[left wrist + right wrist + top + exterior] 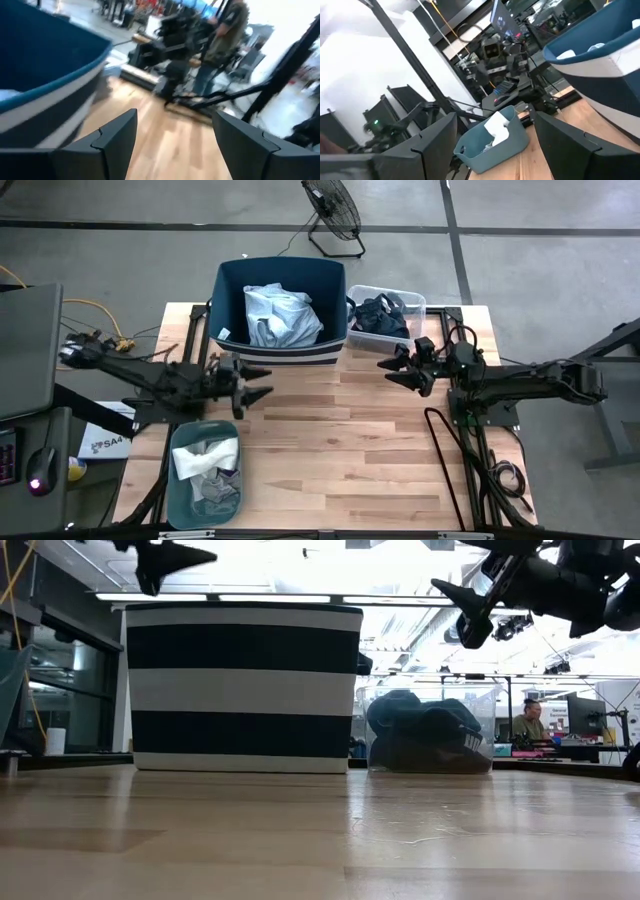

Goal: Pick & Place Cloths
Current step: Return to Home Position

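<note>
The left gripper [268,380] and right gripper [385,370] are held spread and empty above the tabletop [340,450] (a parking posture, by judgement). The light blue fabric shirt [280,317] is stowed in the navy striped fabric bin [229,288] at the far edge.

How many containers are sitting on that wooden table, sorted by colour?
Navy fabric bin with white stripes: 1
Clear plastic box: 1
Teal plastic tub: 1
Total: 3
</note>
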